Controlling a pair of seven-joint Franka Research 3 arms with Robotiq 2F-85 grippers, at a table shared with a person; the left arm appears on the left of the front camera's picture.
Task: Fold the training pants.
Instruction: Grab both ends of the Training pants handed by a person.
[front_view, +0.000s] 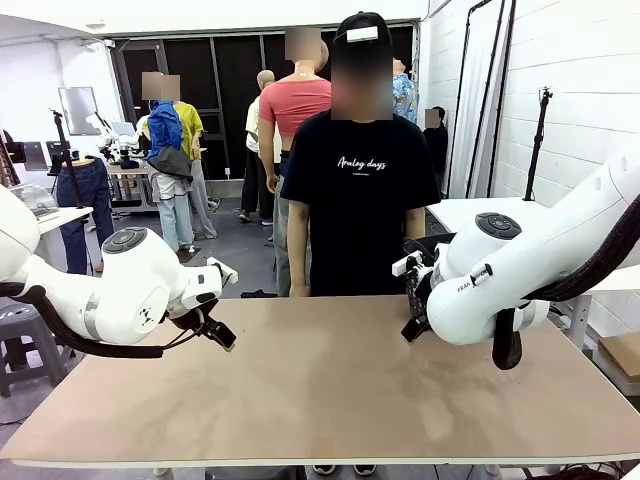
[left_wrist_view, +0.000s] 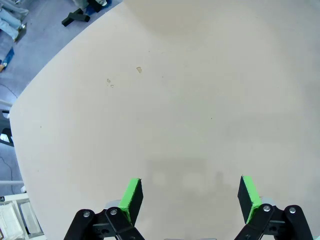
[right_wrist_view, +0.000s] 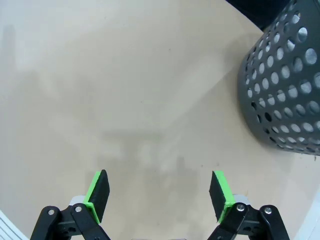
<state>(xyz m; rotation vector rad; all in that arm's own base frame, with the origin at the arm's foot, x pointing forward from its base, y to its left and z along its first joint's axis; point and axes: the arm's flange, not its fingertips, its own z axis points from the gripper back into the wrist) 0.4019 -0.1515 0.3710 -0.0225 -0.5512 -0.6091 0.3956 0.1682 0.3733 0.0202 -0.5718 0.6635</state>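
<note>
Presently, items at the station:

Table: wide tan top, running from the robot's side to the person at the far edge; in the left wrist view a few small specks mark its surface.

Left gripper: at the table's left side, near the far edge, fingers angled down over the tabletop. From its wrist camera the left gripper has its jaws spread wide, green pads well apart, nothing between them.

Right gripper: at the right side of the table near the far edge, pointing down. From its wrist camera the right gripper also stands wide, green pads apart, holding nothing, tabletop beneath.

Basket: dark grey plastic, wall perforated with round holes, standing on the table near the right gripper, not touching it.

Person: black printed T-shirt, standing at the middle of the far edge, arms down.

Training pants: location cannot be told
</note>
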